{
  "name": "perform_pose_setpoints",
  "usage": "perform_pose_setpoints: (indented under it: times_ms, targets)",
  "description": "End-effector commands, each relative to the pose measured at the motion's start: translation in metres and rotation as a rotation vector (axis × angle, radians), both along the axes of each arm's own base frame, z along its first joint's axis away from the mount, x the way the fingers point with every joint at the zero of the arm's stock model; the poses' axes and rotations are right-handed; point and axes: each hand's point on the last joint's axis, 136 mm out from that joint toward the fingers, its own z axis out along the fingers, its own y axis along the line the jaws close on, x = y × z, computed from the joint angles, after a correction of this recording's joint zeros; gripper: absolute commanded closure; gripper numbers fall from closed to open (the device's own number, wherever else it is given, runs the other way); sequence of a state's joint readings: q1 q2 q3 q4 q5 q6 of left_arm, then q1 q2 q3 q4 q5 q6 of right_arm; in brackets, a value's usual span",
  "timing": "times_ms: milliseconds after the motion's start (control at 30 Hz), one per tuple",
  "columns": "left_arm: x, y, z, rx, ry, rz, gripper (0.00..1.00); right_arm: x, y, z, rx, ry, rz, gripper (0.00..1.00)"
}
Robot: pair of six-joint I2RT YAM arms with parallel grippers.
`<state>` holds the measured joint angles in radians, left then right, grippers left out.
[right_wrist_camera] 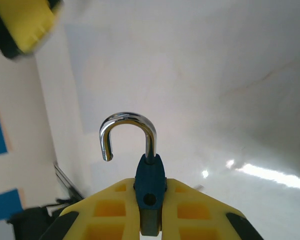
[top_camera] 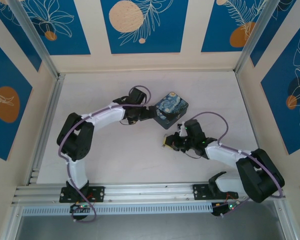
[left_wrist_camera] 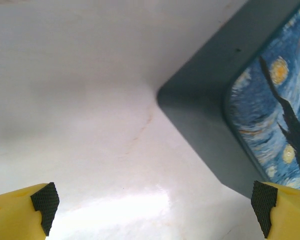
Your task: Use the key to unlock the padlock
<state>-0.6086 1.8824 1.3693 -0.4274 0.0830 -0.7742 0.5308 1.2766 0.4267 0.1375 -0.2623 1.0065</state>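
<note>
White table (top_camera: 115, 160), padlock (right_wrist_camera: 150, 175) clamped in right claw (top_camera: 171, 142)

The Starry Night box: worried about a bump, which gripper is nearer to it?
Left. The left gripper hangs open right beside the box; the right gripper, shut on the padlock, stands apart, nearer the bases.

**Top external camera:** mounted above and behind the arm bases, it looked steeply down from a distance. It covered the whole table (top_camera: 140, 160) and the surrounding panelled walls (top_camera: 140, 30).

**Left wrist camera:** it sat low and close over the tabletop, looking forward between the spread fingers of the left gripper (left_wrist_camera: 152, 205). A corner of the printed box (left_wrist_camera: 270, 110) at its right edge was shared with the overhead view.

**Right wrist camera:** it looked out along the right gripper (right_wrist_camera: 150, 205), very near the padlock (right_wrist_camera: 150, 176), toward the tabletop and a wall.
</note>
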Motion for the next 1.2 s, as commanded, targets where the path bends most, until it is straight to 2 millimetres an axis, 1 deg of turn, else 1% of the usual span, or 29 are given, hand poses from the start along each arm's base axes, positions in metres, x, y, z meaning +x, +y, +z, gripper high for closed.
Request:
perform_pose_setpoints:
  times_ms: [0,133,233,300,367,433,500,533,600,633,667,733,833,933,1033,1100,1133,1167]
  targets:
    - [-0.001,0.032,0.028,0.031,-0.04,0.037,0.0,0.007,0.03,0.002,-0.047,-0.021,0.025,1.0]
    - [-0.003,0.06,0.043,0.029,-0.064,0.08,0.0,0.011,0.082,0.001,-0.037,-0.019,0.13,1.0]
    - [-0.011,0.074,0.048,0.031,-0.072,0.091,0.0,0.016,0.107,-0.003,-0.03,-0.009,0.168,1.0]
    - [-0.017,0.08,0.048,0.032,-0.073,0.097,0.0,0.019,0.117,-0.008,-0.031,0.001,0.182,1.0]
    - [-0.023,0.086,0.046,0.032,-0.071,0.104,0.0,0.022,0.119,-0.017,-0.05,0.02,0.187,1.0]
    - [-0.027,0.089,0.044,0.026,-0.07,0.112,0.0,0.023,0.117,-0.025,-0.066,0.032,0.185,0.91]
    - [-0.031,0.092,0.043,0.022,-0.069,0.118,0.0,0.022,0.107,-0.031,-0.084,0.04,0.171,0.79]
    - [-0.033,0.093,0.043,0.018,-0.068,0.123,0.0,0.021,0.102,-0.032,-0.088,0.043,0.164,0.72]
    - [-0.036,0.094,0.046,0.004,-0.07,0.128,0.0,0.017,0.087,-0.033,-0.093,0.05,0.147,0.65]
    - [-0.038,0.095,0.049,-0.003,-0.076,0.129,0.0,0.015,0.078,-0.032,-0.095,0.049,0.134,0.58]
    - [-0.039,0.096,0.052,-0.011,-0.084,0.134,0.0,0.012,0.069,-0.03,-0.092,0.05,0.126,0.54]
    - [-0.042,0.098,0.059,-0.019,-0.099,0.137,0.0,0.008,0.053,-0.024,-0.094,0.044,0.105,0.5]
    - [-0.045,0.103,0.068,-0.025,-0.12,0.148,0.0,0.002,0.03,-0.007,-0.112,0.006,0.083,0.44]
    - [-0.047,0.112,0.079,-0.012,-0.15,0.154,0.0,-0.001,0.007,0.015,-0.139,-0.051,0.057,0.37]
    - [-0.049,0.124,0.093,0.022,-0.204,0.154,0.0,0.0,-0.019,0.042,-0.187,-0.129,0.016,0.21]
    - [-0.05,0.135,0.102,0.061,-0.248,0.157,0.0,0.004,-0.038,0.061,-0.233,-0.185,-0.018,0.12]
    - [-0.051,0.142,0.107,0.089,-0.276,0.164,0.0,0.006,-0.048,0.071,-0.258,-0.214,-0.04,0.05]
    - [-0.051,0.151,0.113,0.124,-0.306,0.178,0.0,0.01,-0.06,0.081,-0.285,-0.24,-0.074,0.03]
